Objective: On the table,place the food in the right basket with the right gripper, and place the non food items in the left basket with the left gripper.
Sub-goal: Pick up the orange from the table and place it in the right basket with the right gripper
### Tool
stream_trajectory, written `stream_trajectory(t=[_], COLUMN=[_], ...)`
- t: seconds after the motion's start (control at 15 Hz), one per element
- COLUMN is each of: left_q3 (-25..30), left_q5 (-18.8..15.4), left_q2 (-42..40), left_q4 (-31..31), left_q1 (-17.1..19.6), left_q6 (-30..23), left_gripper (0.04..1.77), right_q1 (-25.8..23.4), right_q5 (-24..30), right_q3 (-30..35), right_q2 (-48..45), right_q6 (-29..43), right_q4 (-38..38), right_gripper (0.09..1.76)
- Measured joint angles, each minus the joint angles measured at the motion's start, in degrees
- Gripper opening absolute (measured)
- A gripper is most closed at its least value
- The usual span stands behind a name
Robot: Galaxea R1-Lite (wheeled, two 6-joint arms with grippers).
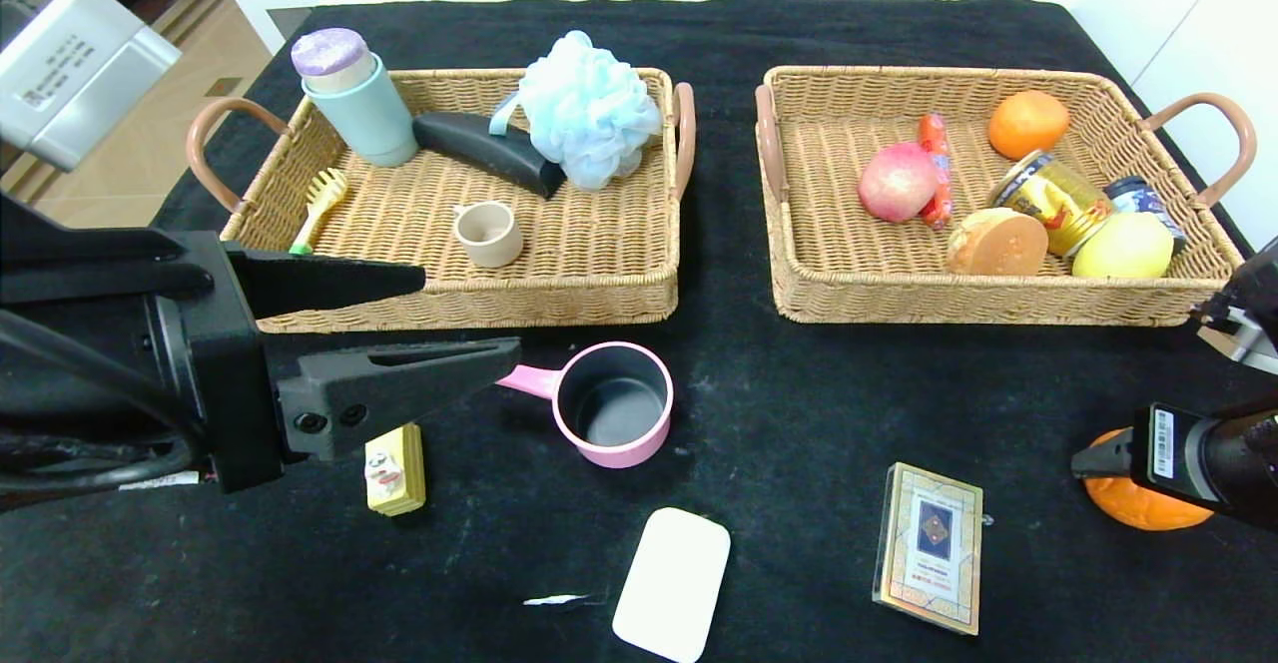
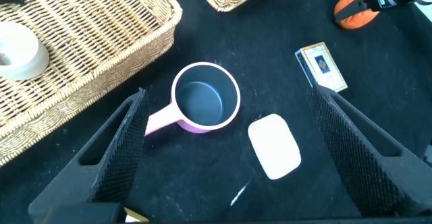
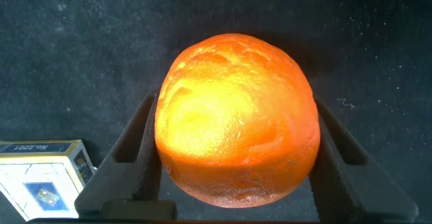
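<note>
Two claws are in your view. Your right gripper sits low at the desk's right edge, its fingers pinching the round orange fruit on the black cloth, just beside the gold-edged card box. Your left gripper hovers near the left edge, fingers spread wide, above the pink handled saucepan. Both wicker baskets, left and right, stand toward the far edge.

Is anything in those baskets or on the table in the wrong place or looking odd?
Sorting looks correct. In the left basket the blue-green cup leans against a corner instead of standing upright. In the right basket the yellow can lies tipped among the fruit. Nothing looks spilled or broken.
</note>
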Motion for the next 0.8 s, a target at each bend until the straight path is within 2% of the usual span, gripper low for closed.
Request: stream_trajectory(t=[0.8], left_q3=[0.0], left_q5=[0.0], left_q2=[0.0], left_q4=[0.0], left_q1=[0.0], left_q6=[0.0], left_gripper=[1.72], right_q1=[-0.1], right_q5=[0.4], right_q3=[-0.2], right_q2=[-0.5], right_q6=[-0.4], right_q4=[0.0], right_gripper=[1.23])
